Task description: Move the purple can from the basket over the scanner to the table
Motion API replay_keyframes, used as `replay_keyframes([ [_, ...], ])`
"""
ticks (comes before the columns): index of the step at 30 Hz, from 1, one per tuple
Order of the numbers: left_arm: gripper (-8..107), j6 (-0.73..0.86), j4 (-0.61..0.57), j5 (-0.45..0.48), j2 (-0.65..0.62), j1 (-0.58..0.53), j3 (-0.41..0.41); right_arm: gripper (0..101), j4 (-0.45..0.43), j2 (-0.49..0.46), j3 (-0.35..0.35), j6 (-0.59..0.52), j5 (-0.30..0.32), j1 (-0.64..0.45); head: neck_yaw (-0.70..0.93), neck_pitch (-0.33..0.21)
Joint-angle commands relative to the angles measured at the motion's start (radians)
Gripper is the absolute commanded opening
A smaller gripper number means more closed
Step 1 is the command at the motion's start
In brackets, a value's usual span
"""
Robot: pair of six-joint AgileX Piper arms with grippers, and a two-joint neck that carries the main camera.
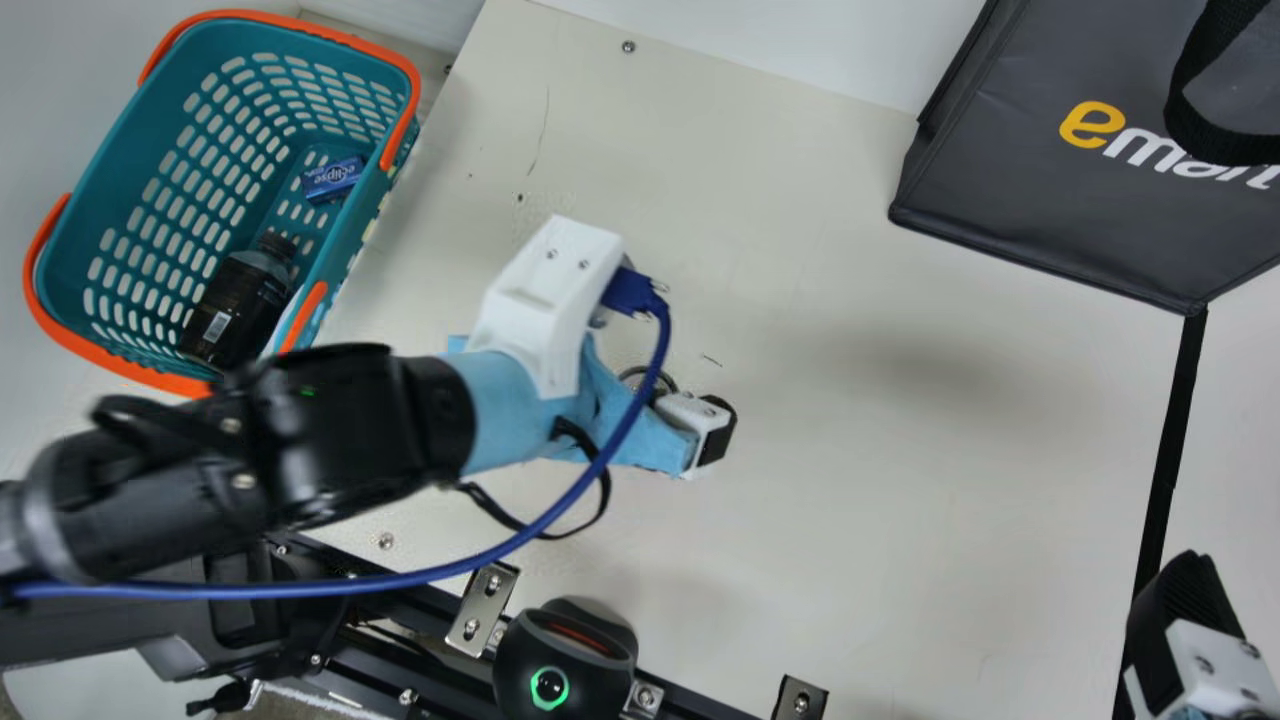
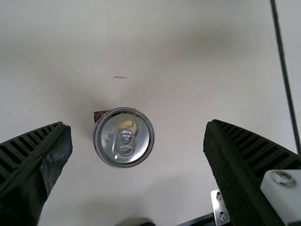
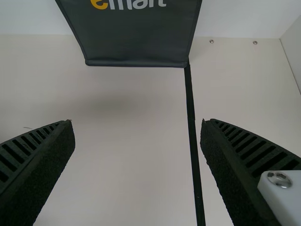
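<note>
Basket [image 1: 165, 200] holds dark bottle [image 1: 238, 308], blue pack [image 1: 332, 180]

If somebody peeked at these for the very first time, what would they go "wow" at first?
Probably the bright teal basket with its orange handles, at the main view's upper left, and the big dark bag at upper right. Then the black arm with its curly blue cable, stretching across the middle. The scanner's glowing green ring, at the bottom, might catch the eye too!

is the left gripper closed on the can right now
No, the left gripper is wide open, with table visible on both sides of the can.
</note>
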Motion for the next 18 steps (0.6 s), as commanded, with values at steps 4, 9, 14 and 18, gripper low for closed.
replay_keyframes([
  [4,90,0.136,-0.053,0.028,-0.103,0.076,-0.004,95,0.0,0.0,0.0,0.0,0.0,0.0,0.002,-0.03],
  [9,90,0.247,-0.077,0.065,-0.185,0.162,0.001,95,0.0,0.0,0.0,0.0,-0.001,0.0,0.002,-0.03],
  [14,90,0.335,-0.068,0.09,-0.252,0.261,0.015,95,0.0,0.0,0.0,0.0,-0.001,0.0,0.002,-0.03],
  [18,90,0.394,-0.054,0.095,-0.299,0.345,0.03,95,0.0,0.0,0.0,0.0,-0.001,0.0,0.002,-0.03],
])
